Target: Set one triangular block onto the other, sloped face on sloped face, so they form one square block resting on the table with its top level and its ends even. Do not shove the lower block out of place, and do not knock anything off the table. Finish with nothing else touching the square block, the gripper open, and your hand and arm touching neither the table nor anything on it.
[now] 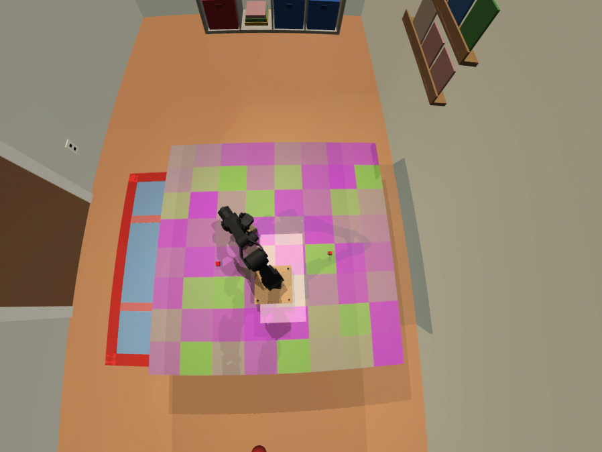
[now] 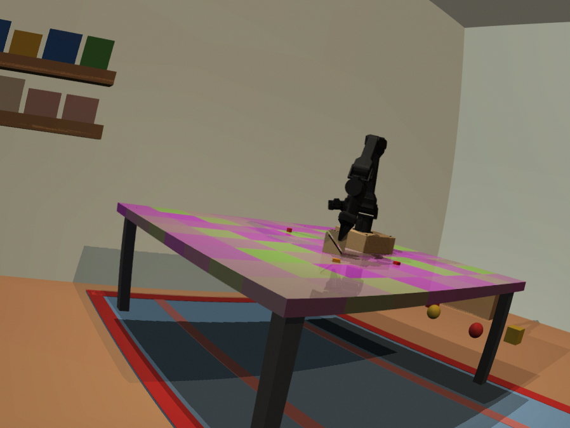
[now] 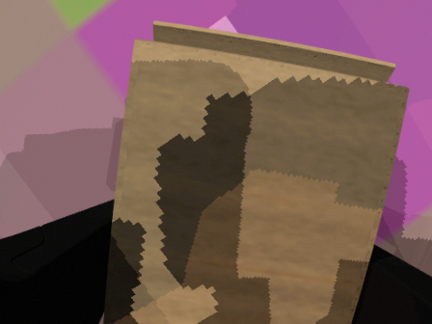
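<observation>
My gripper (image 2: 341, 237) (image 3: 232, 225) points down and is shut on a tan wooden triangular block (image 2: 342, 244) (image 3: 299, 130), its flat face up. The other triangular block (image 2: 327, 246) (image 3: 275, 47) stands on the table (image 1: 350, 350) (image 2: 258, 280), slope facing the held one. In the exterior view the held block sits against that slope, with a thin dark slanting line between them; whether they touch I cannot tell. In the wrist view the standing block's top edge shows as a strip just past the held block, nearly parallel to its edge. Its lower part is hidden.
The wooden base box (image 1: 286, 298) (image 2: 368, 243) of the arm is close behind the blocks. A small orange piece (image 2: 336, 260) lies in front of them. One small red cube (image 1: 217, 263) (image 2: 396, 263) lies nearer the rug side, another (image 1: 329, 253) (image 2: 289, 230) farther off.
</observation>
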Controlling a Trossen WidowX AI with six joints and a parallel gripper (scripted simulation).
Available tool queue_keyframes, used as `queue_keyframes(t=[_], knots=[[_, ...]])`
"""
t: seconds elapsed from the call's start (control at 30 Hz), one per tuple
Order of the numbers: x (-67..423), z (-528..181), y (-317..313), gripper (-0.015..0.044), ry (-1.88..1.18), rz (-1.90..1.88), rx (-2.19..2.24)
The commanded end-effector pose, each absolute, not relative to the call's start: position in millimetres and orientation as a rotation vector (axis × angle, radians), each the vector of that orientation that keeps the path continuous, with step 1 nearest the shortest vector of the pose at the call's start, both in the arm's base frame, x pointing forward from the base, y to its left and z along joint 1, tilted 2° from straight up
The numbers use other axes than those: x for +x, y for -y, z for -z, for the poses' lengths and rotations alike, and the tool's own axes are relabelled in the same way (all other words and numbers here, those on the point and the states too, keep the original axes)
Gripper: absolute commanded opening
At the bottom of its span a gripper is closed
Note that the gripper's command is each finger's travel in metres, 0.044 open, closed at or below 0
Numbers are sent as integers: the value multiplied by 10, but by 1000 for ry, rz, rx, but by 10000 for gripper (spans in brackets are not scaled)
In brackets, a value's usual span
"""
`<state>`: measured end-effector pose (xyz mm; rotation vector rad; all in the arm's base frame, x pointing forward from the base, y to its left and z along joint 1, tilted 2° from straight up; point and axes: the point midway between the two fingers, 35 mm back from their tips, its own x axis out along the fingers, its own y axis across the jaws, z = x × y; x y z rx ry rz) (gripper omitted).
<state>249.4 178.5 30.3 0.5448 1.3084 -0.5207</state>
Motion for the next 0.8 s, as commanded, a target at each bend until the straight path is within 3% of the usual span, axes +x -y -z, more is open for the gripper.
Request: queue_keyframes(t=[0.0,0.77], knots=[[2501,-268,-1772,0,-1310,518,542],[2519,-221,-1757,0,-1311,514,541]])
